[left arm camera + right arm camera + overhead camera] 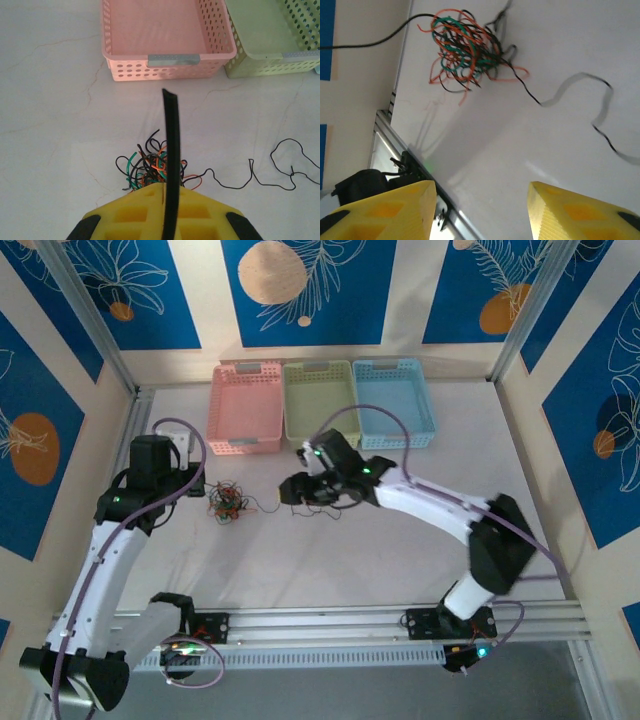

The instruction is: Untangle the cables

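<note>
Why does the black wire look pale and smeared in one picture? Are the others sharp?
Right wrist view: the black wire is smeared pale, probably by motion, while the tangle is crisp with a soft shadow. Left wrist view: both look sharp. Top view: even light, tangle tiny.

Near side of the cables [150, 165] behind the left gripper [165, 200]; trailing black strand [577, 76] blurred, edge-cropped.

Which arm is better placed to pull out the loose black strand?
Right. The right gripper is open and faces the black strand, which trails from the tangle toward it. The left gripper sits on the tangle's opposite side, away from that strand.
</note>
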Robot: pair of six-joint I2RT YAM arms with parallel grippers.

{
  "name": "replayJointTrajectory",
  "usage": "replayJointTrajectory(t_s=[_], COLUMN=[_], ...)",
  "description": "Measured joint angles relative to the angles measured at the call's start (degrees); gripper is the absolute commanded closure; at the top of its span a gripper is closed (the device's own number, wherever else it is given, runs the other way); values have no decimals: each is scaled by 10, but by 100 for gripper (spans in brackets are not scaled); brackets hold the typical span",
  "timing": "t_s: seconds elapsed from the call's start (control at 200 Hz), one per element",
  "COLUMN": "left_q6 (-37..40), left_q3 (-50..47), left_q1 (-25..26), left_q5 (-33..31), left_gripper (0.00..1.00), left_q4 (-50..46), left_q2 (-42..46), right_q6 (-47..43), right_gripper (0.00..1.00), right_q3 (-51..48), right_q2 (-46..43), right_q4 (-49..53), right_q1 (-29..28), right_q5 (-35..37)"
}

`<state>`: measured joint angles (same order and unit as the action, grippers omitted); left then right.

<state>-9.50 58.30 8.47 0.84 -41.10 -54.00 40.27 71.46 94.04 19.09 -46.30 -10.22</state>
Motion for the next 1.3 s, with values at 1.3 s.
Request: replayJointTrajectory(t_s=[1.3], left_q6=[6], left_q3=[-17], left_q1=[0], left_q5=[-15], left_gripper=[100], left_q4=[4], left_q2=[-4], right_q6=[-504], right_gripper=[61], right_q3=[375], right_q2=[421], right_q4=[89], right_q1=[17], right_q5=[-172])
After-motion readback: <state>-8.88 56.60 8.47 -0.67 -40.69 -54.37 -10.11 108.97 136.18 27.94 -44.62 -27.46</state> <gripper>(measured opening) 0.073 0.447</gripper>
